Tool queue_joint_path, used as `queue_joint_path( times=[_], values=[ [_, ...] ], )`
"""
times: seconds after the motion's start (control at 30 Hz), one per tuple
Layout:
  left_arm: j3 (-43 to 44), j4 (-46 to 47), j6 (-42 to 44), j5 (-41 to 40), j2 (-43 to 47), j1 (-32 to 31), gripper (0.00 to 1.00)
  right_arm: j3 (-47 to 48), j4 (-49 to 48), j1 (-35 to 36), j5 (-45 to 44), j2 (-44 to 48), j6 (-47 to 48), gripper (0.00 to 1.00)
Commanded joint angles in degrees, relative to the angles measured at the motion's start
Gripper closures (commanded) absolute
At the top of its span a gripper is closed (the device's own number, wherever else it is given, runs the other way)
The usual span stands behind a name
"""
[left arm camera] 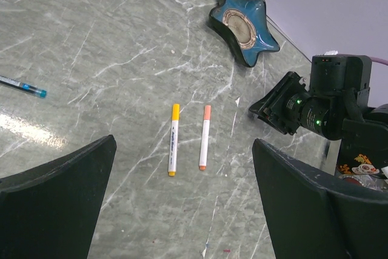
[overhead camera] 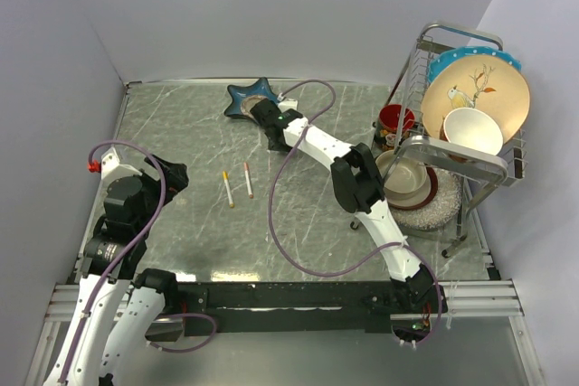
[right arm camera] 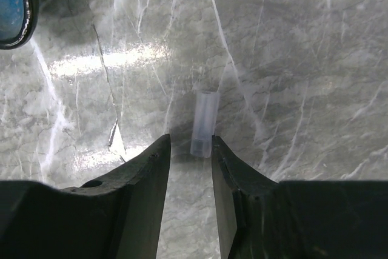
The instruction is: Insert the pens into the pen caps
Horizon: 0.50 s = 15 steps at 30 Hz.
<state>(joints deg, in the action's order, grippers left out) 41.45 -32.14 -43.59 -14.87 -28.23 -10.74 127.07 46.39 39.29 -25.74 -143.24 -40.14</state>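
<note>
Blue-tipped stick [left arm camera: 24, 86]: one, flat on the bench [overhead camera: 181, 124], well left of the star dish [overhead camera: 251, 97].
Left claw [left arm camera: 183, 140]: wide open and empty, near-left of the star dish, left of the pens.
Pens [left arm camera: 173, 144]: two, flat and side by side without touching, on the near side of the star dish.
Pen caps [left arm camera: 176, 111]: two, one yellow and one orange, one at each pen's far end.
Right claw [right arm camera: 191, 144]: just near-right of the star dish, jaws partly apart, clamping nothing.
Clear tube [right arm camera: 204, 119]: one, lying with its end between that claw's fingertips.
Purple cable [overhead camera: 276, 214]: loops across the bench between pens and right arm.
Red mug [overhead camera: 395, 119], dish rack [overhead camera: 470, 169]: right of the star dish.
</note>
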Motion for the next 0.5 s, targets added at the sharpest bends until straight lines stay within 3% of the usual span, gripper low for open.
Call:
queue_joint_path(
  times=[0.0,0.47],
  values=[
    [0.2,1.8,0.4,-0.6,0.7,0.1,0.01,1.5,1.1,-3.3,1.2,-0.5,-3.0,0.61],
    [0.2,1.6,0.2,-1.3,1.4,0.1,0.01,1.8,1.4,-4.0,1.9,-0.6,-2.8,0.71]
  ],
)
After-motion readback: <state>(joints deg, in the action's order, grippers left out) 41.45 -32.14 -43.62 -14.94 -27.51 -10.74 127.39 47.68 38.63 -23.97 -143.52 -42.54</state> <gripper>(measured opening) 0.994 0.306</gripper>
